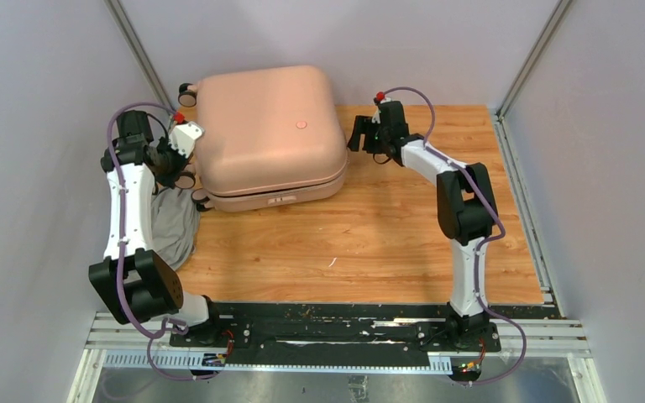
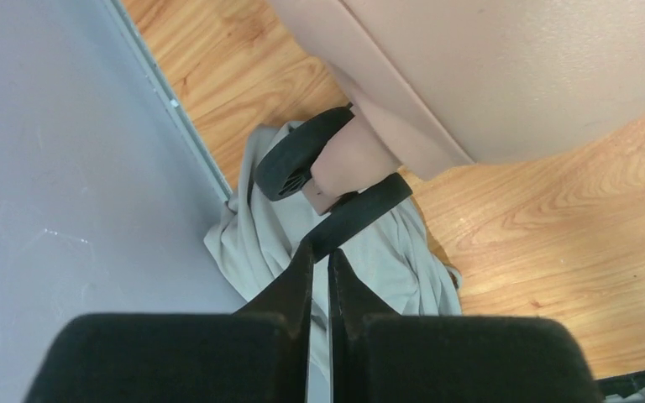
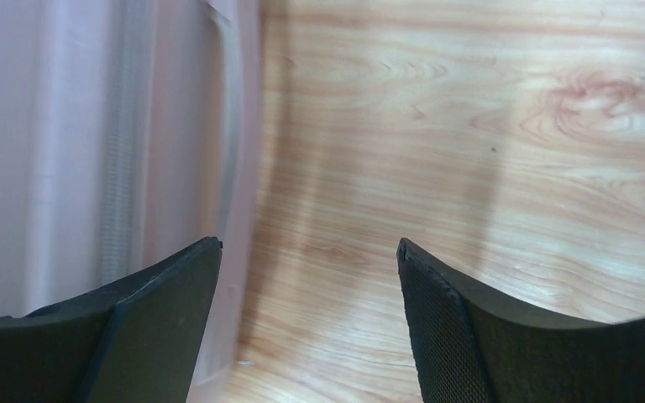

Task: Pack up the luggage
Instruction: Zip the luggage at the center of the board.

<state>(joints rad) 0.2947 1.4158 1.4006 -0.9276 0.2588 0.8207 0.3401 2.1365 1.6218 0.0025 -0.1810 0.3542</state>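
Pink hard shell shut, grey cloth outside it: the packing looks barely begun.

The luggage lies flat and closed at the back left of the wooden desk, wheels toward the left wall. The left pincer hangs at that wheeled end, fingers pressed together on nothing, above the grey cloth bunched against the wall just beside the wheels. The right pincer, spread wide and empty, sits low beside the case's opposite side, near its seam. The step in hand seems to be getting the lid open; next, the right likely needs purchase at the seam, and the left must spread before it can take the cloth.
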